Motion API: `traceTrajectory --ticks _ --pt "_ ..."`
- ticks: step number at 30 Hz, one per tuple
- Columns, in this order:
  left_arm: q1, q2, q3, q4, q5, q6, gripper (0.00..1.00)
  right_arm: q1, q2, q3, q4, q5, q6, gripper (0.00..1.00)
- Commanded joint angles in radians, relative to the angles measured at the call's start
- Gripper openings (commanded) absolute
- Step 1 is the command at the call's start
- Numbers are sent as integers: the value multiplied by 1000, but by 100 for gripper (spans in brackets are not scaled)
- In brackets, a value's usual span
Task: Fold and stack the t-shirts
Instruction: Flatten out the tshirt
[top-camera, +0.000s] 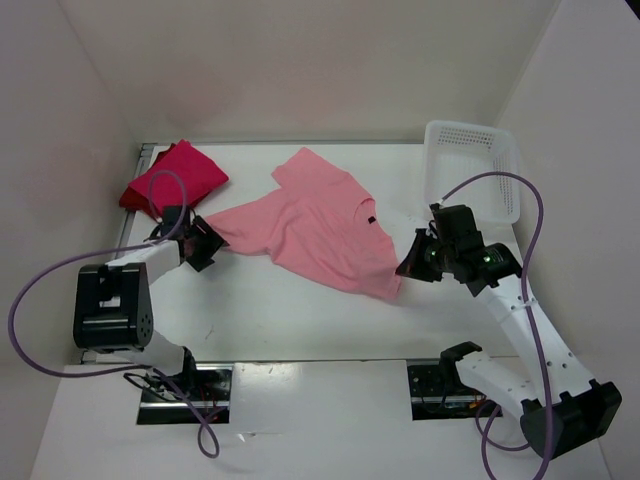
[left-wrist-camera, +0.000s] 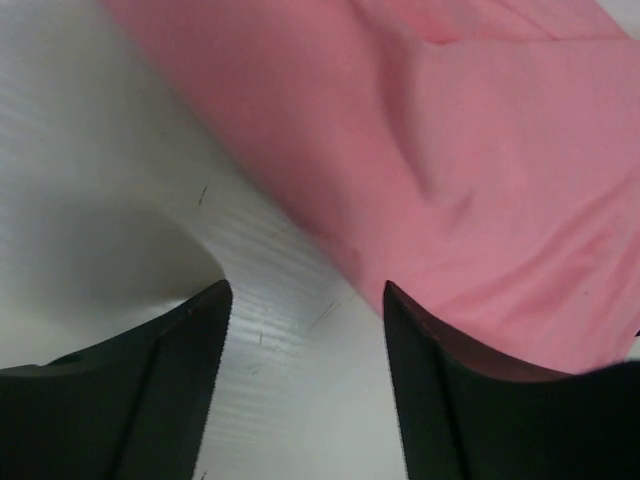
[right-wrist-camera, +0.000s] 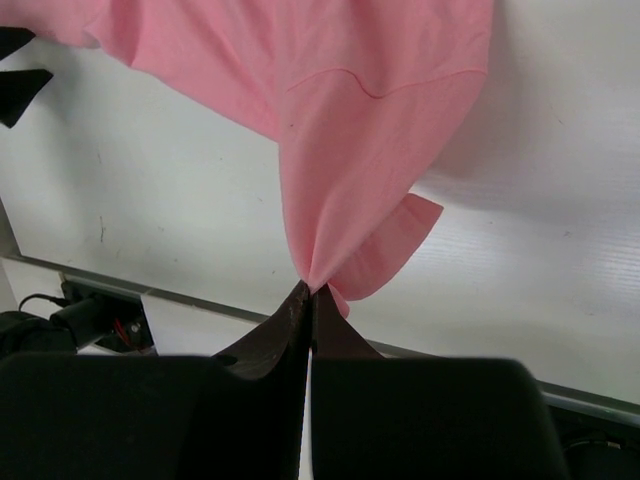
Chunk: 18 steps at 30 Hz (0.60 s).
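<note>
The pink shirt (top-camera: 310, 225) is lying spread out in the middle, its right corner being pinched by the closed right gripper (right-wrist-camera: 308, 292). The left gripper (left-wrist-camera: 305, 292) is gaping at its left hem corner. Red shirts (top-camera: 178, 175) are sitting back-left, and the basket (top-camera: 462, 127) back-right.

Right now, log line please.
left gripper open, at salmon shirt edge | right gripper shut on salmon shirt | red shirt far left
</note>
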Motion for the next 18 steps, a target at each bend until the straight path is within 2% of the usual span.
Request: traceTrajectory --ticks 1,2,3,6,7,9,10,12,15,18 --pt "3 69 14 120 26 -29 67 -7 -20 45 49 -12 -7 1" --pt "3 91 32 120 26 -20 62 -7 -20 45 58 -21 -7 1" --pt "3 112 47 120 26 -20 51 -7 -20 45 58 -21 -7 1" --pt "3 152 86 111 0 0 29 -7 -20 45 58 -21 -7 1" --pt "3 152 98 120 -9 0 17 -7 -20 45 58 -21 -7 1" --pt "3 163 145 120 0 26 8 -7 -20 45 58 -21 -7 1" --pt "3 172 171 65 0 26 3 -7 -20 45 58 -21 -7 1" --pt "3 151 240 2 52 70 0 -7 -20 54 58 -32 -7 1" --pt "3 7 291 -188 66 145 0 -7 -20 54 58 -32 -7 1" --pt "3 -235 345 -494 118 199 0 -7 -20 31 58 -46 -17 1"
